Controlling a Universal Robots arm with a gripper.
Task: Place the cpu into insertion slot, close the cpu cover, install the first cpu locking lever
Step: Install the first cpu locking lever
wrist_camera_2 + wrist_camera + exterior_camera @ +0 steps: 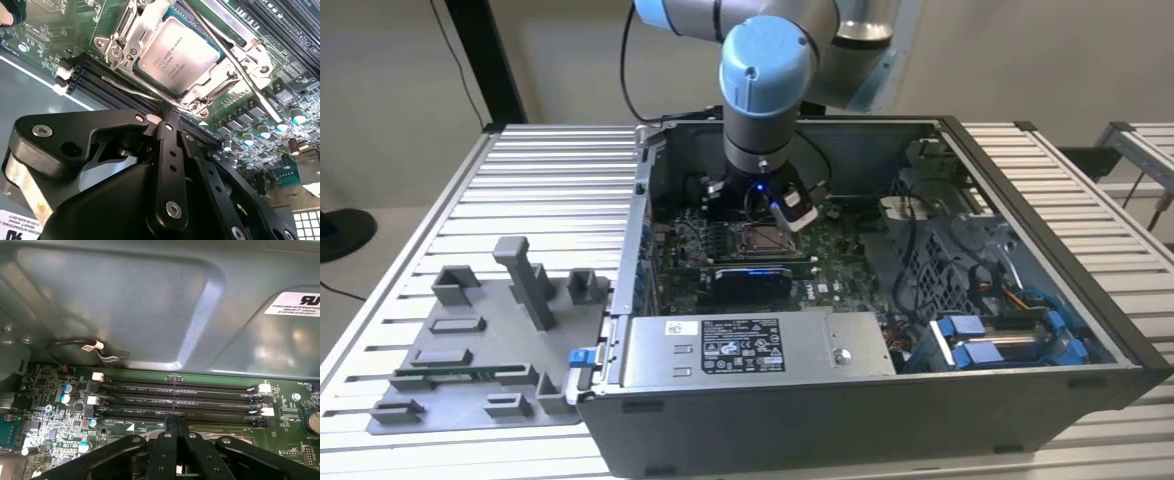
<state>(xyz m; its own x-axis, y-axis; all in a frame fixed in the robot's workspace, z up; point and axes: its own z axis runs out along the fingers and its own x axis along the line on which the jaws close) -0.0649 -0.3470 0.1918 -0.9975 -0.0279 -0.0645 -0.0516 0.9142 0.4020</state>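
**2 steps look done, the lever is at the fingertips**

Exterior view: 1 arm reaches down into the open computer case. We have the gripper low over the insertion slot on the green board.

Second wrist view: here is the detail. The cpu lies flat in the slot. The cpu cover looks folded down around it, framing its edges. So we judge 2 of 3 steps finished. The gripper is clenched, fingertips pressed together with nothing between them, right at the thin locking lever along the socket's edge. Whether that lever is hooked home, we cannot tell. A longer rod runs along another side.

First wrist view: the closed tips point toward the memory slots, just beside the socket.
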